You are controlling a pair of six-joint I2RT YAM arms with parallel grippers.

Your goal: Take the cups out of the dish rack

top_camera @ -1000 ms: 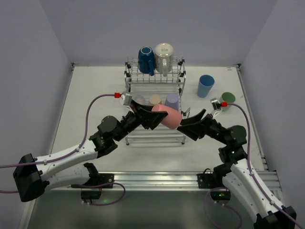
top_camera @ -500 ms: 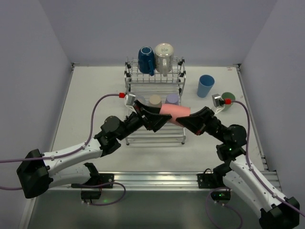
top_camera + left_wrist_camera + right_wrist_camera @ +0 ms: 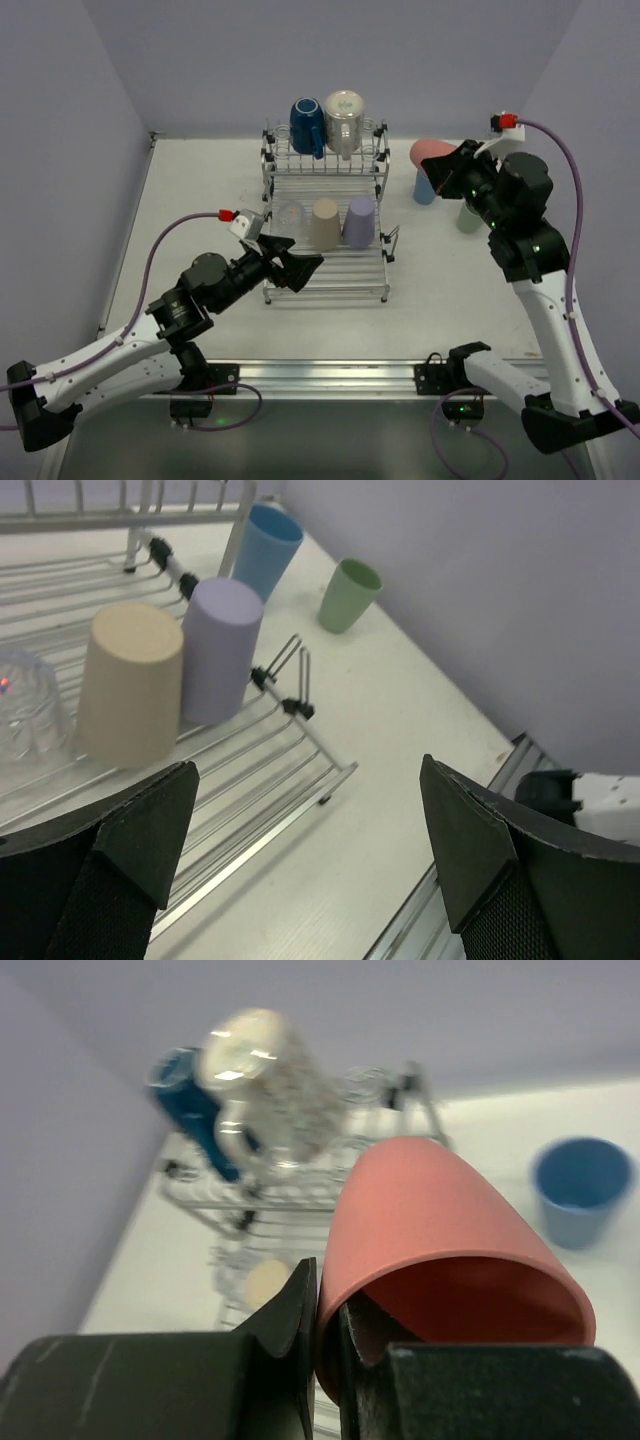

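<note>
Right pincer [image 3: 452, 172] holds pink cup [image 3: 432, 152] right of rack [image 3: 325, 278]
Clamped on rim, cup up over desk [image 3: 200, 200] nr blue cup [image 3: 426, 189]; left pincer [image 3: 298, 256] wide open, empty, at rack's front

white table [image 3: 200, 190] across the middle of the overhead frame. bears a silver wire dish rack [image 3: 327, 291] at upper centre. right of the rack, toward the upper right, holds a light blue cup [image 3: 268, 550] and a green cup [image 3: 349, 595], both upright, mouths up, near each other, not touching.
</note>
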